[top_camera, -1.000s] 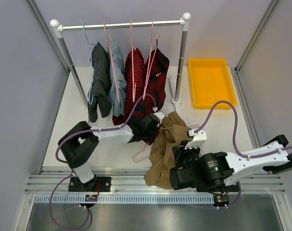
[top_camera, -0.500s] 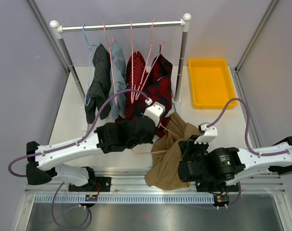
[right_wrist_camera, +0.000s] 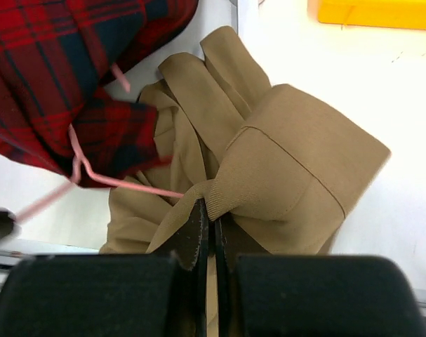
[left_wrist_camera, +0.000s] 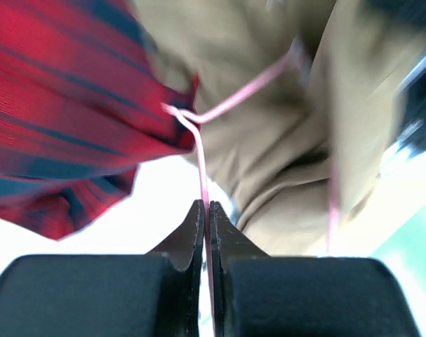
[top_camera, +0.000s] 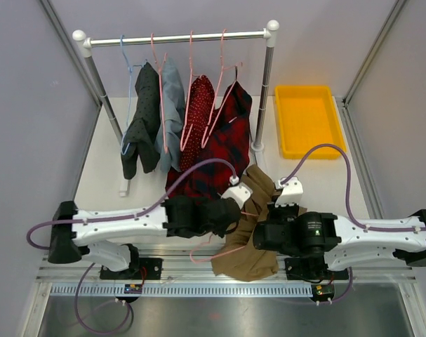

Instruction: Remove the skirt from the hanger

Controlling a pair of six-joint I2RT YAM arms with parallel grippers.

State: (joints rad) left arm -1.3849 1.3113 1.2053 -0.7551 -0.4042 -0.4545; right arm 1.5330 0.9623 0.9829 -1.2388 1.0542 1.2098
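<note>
White table (top_camera: 104, 184): left gripper (left_wrist_camera: 205, 208) clamps pink hanger (left_wrist_camera: 230, 105), right gripper (right_wrist_camera: 211, 208) tan skirt (right_wrist_camera: 290, 175).

Bare table (top_camera: 97, 189) lies open at the left, between the clothes rack (top_camera: 177, 36) and the left arm (top_camera: 121, 223), and at the right, between the yellow tray (top_camera: 307, 119) and the right arm (top_camera: 374, 235). 4 hanging garments (top_camera: 160, 112) block the back middle. The plaid garment (top_camera: 220, 147), tan skirt (top_camera: 258, 186) and pink hanger (left_wrist_camera: 187, 119) crowd the front middle.

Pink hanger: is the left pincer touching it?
Touching. The left wrist view shows the left pincer shut tight on the pink hanger wire.
</note>
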